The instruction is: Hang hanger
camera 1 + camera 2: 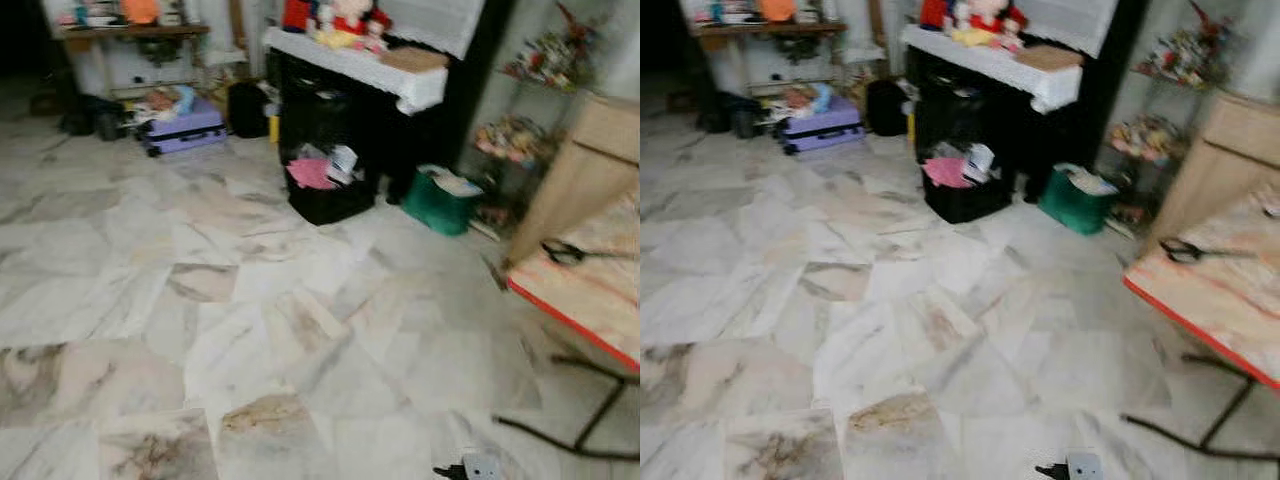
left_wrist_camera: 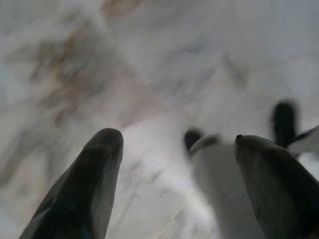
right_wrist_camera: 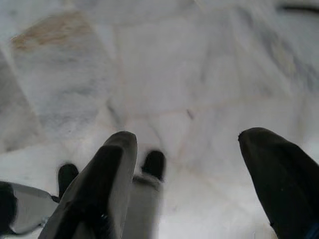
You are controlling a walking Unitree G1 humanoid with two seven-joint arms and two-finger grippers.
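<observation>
Marble floor [image 1: 250, 330] across most of the head views, blurred, so walking is judged to be under way. No hanger can be made out, and no rail or hook either; the task's thing is not located. Progress is judged at the start: nothing held, nothing hung, the hanger yet to be found, picked up and hung.

Left gripper [image 2: 179, 169]: fingers spread apart, nothing between them, pointed down at the floor. Right gripper [image 3: 192, 174]: fingers likewise apart, nothing held. Pale, black-tipped parts, judged to be the robot's own feet, are seen past both grippers.

Landmark: the dark cabinet [image 1: 350, 120] with a white cloth on top, far side of the room. Count, relative to it:
- One black basket [image 1: 325, 190] with pink cloth in it, directly in front of the cabinet.
- One green bag [image 1: 440, 200] beside the cabinet's right foot.
- One purple suitcase [image 1: 185, 125] well to its left, near the wall.
- One black bag [image 1: 245, 105] between suitcase and cabinet.
- One wooden folding table [image 1: 590, 285], red-edged, nearer than the cabinet and to its right; one pair of scissors [image 1: 565, 252] lying on it.
- Toys on the cabinet top: number cannot be told, too blurred.
- Part of the robot's own gripper, above the floor at the near edge.
</observation>
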